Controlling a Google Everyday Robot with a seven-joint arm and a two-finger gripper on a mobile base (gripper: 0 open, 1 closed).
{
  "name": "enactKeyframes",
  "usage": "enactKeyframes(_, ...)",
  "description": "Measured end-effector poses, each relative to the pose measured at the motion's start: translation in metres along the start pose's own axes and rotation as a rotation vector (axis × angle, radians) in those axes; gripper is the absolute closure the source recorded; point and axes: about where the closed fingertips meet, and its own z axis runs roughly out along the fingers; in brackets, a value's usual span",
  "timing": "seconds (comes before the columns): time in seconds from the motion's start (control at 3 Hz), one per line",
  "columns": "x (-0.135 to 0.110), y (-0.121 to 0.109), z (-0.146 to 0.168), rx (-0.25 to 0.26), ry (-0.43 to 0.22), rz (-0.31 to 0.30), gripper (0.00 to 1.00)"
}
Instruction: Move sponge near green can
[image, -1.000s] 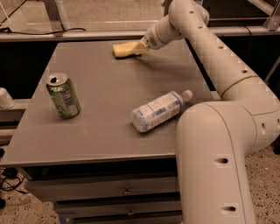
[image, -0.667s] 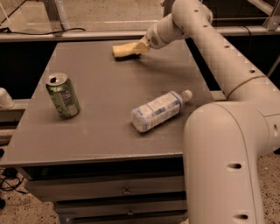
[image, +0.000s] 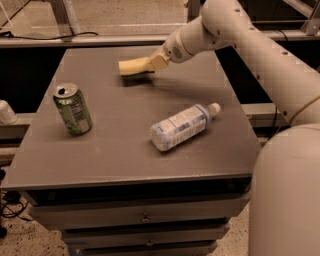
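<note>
**A:** What's at the far left?

**B:** A small white object (image: 6, 112), cut off by the frame edge; I can't tell what it is. Next, at middle left, the green aluminium drink can (image: 73, 109) stands upright on the grey table top (image: 115, 160).

**A:** And the sponge?

**B:** The pale-yellow, soft rectangular sponge (image: 131, 66) is at upper centre, well apart from the can. Its shadow falls beneath it, so I judge it is raised off the table. The white two-finger gripper (image: 153, 62) is clamped on its right end.

**A:** How will it handle?

**B:** Probably light and squashy, not fragile. Held by one end, the free end may sag; a hold nearer the middle would be steadier.

**A:** Further right?

**B:** A clear plastic bottle with a white cap (image: 182, 126) lies on its side at centre. The white arm (image: 280, 165) hides the table's lower right corner, and the gripper hides the sponge's held end.
</note>
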Motion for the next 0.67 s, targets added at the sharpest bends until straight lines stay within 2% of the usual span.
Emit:
enactKeyframes(0.33,-0.002,0.062,-0.011,-0.090,0.018,-0.090,1.00)
enactKeyframes(0.67,-0.001,0.111,-0.017,-0.168,0.040,-0.169,1.00)
